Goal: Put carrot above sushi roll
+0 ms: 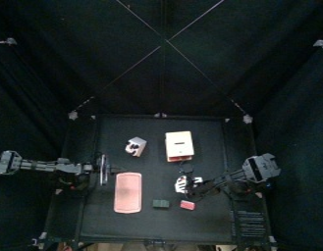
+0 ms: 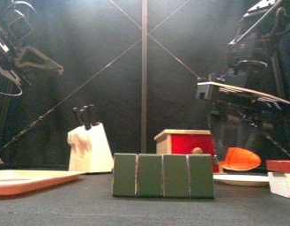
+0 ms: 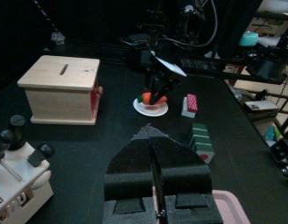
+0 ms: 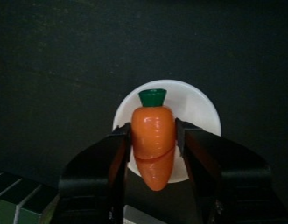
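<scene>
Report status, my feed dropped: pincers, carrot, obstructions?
Right pincer holding carrot just above white plate. Left pincer shut, idle. Nothing blocking.

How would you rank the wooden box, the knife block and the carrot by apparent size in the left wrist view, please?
1. Wooden box
2. Knife block, cut off by the frame and nearer the camera, so unsure
3. Carrot

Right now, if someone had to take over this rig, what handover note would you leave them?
Right gripper: jaws closed on the carrot, which is held just above the white plate.
Left gripper: jaws shut, holding nothing, resting at the table's left side.
Sushi roll: on the table beside the plate.
Done: right arm has picked up the carrot.
Left: place the carrot above the sushi roll.
</scene>
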